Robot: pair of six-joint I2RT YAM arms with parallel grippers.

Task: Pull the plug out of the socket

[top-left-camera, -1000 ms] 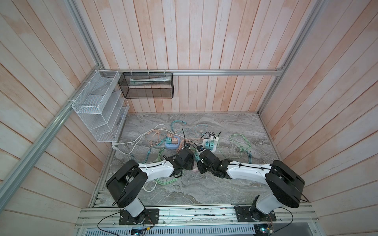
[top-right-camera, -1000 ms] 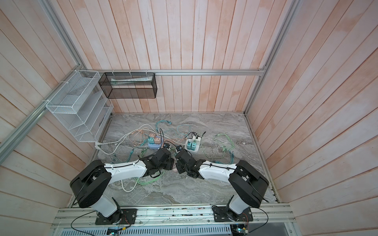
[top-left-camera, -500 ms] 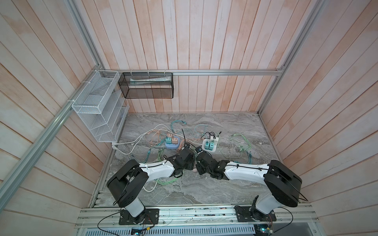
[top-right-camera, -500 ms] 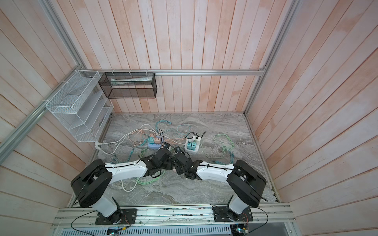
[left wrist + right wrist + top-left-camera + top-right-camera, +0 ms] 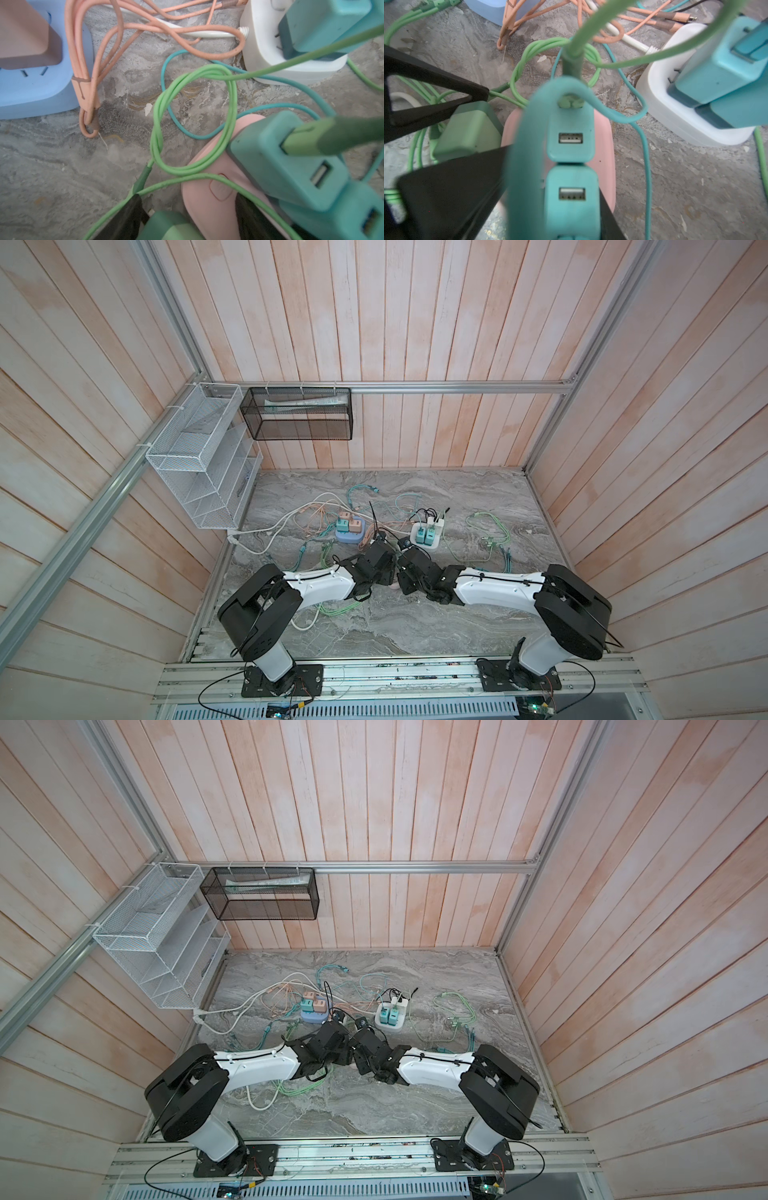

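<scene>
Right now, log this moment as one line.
right gripper shut on teal plug | left gripper at pink socket, grip unclear | teal plug not yet out

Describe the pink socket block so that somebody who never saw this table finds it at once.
On the marble table, three socket blocks lie among loose cables. The pink block sits nearest the robot, between the left gripper and the right gripper, carrying two teal chargers. Its neighbours, the blue block and the white block, lie farther back, so colour singles it out.
</scene>
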